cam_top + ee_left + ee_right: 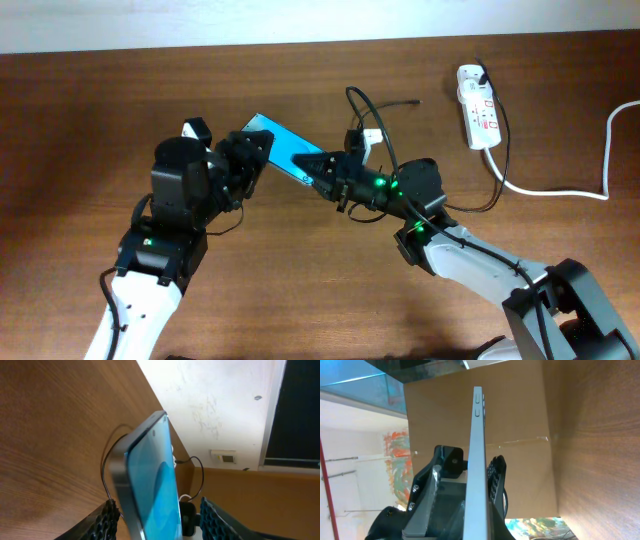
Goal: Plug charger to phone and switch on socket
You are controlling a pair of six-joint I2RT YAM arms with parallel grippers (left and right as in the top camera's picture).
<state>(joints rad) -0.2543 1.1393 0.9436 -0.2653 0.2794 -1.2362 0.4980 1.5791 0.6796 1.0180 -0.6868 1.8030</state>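
The phone [283,146], with a cyan screen, is held tilted above the table between both arms. My left gripper [255,150] holds its left end; in the left wrist view the phone [152,485] stands between the padded jaws [160,510]. My right gripper [312,168] tapers to a closed point at the phone's right end, where the charger cable [358,105] leads in; its connector tip is hidden. The right wrist view shows the phone [478,460] edge-on, running toward the camera. The white socket [478,108] lies at the back right.
The socket's thick white cord [560,192] curves across the table's right side to the edge. The black cable loops over the table behind the phone and back to the socket. The table's back edge meets a pale wall [215,405].
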